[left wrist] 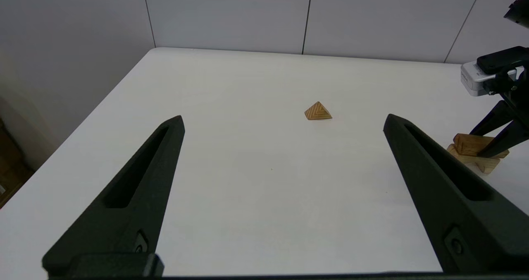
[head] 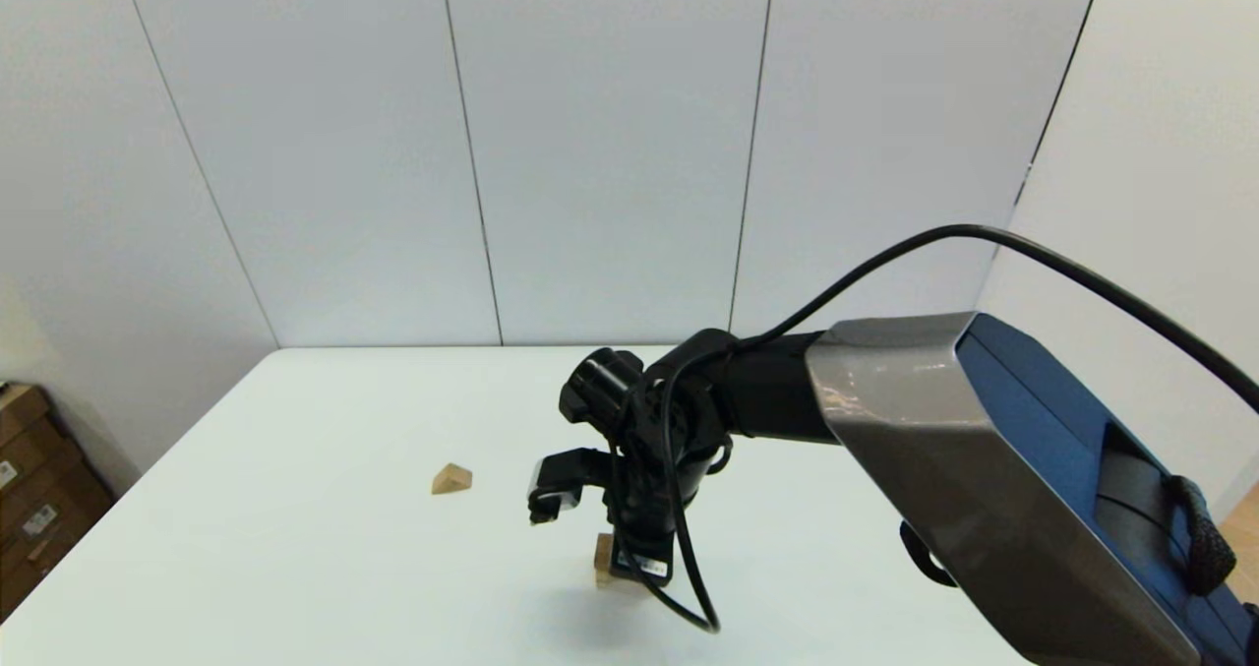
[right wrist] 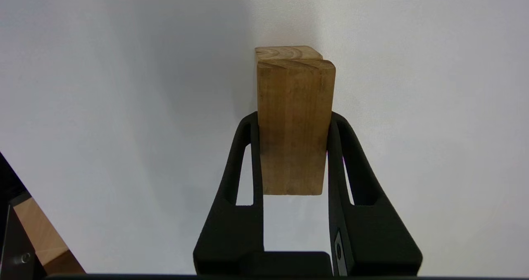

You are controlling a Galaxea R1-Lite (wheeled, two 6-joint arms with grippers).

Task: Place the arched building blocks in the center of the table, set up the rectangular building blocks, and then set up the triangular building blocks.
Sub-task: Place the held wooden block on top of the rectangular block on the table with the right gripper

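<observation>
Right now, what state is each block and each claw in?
rectangular block: held in the right claw, over the arched block.
arched block: on the table, under the rectangular block.
triangular block: lying alone on the table, untouched.
right claw: shut on the rectangular block.
left claw: open, holding nothing, facing the triangular block.

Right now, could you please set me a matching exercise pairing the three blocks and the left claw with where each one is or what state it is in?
Things:
1. plank
2. arch block
3. triangle block
4. left claw

States:
A. open, holding nothing
B. lying alone on the table, apart from the other blocks
C. gripped in the right claw
D. on the table under the plank

Pairs: 1-C, 2-D, 3-B, 4-A
</observation>
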